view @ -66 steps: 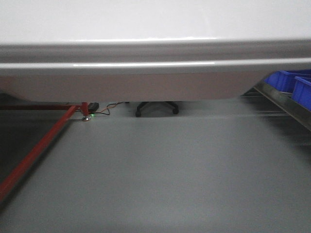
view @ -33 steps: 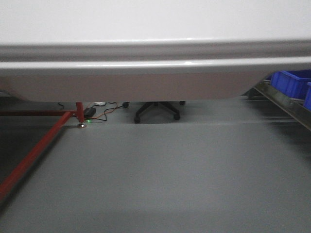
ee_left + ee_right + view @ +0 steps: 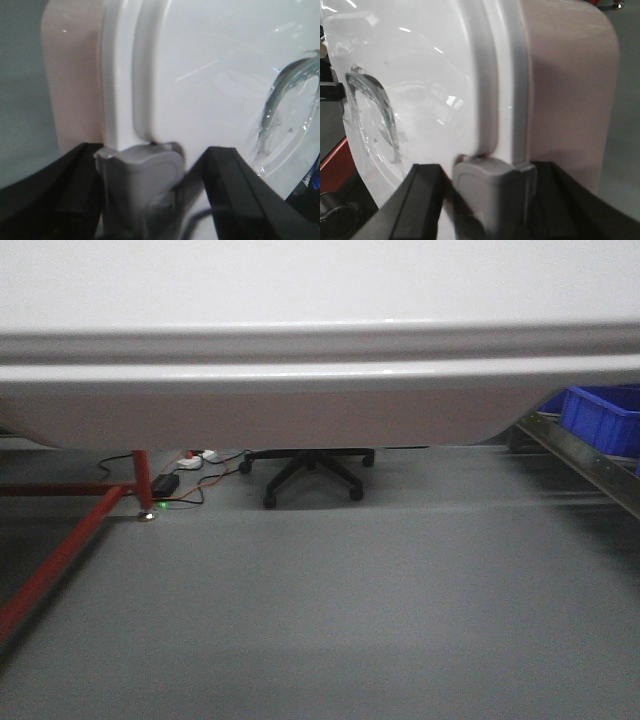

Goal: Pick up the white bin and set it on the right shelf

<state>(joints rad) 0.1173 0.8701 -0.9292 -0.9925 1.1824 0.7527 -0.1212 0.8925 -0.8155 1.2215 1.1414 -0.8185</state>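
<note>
The white bin (image 3: 320, 300) fills the upper half of the front view, hanging above the grey floor with its lid rim toward the camera. My left gripper (image 3: 150, 150) is shut on one end of the white bin (image 3: 215, 75), black fingers (image 3: 75, 170) straddling a grey latch (image 3: 140, 180) at the rim. My right gripper (image 3: 490, 167) is shut on the other end of the white bin (image 3: 420, 75), over its own grey latch (image 3: 495, 192). The right shelf (image 3: 580, 462) shows as a metal rail at the right edge, lower than the bin.
Blue crates (image 3: 605, 418) sit on the shelf at the right. A red frame leg (image 3: 60, 560) runs along the floor at the left, with cables and a power strip (image 3: 185, 480) beside it. A black office chair base (image 3: 305, 475) stands behind, under the bin.
The bin stays fixed in the front view. The chair base, red leg and cables have slid down and left in the picture, and the blue crates have shifted right.
</note>
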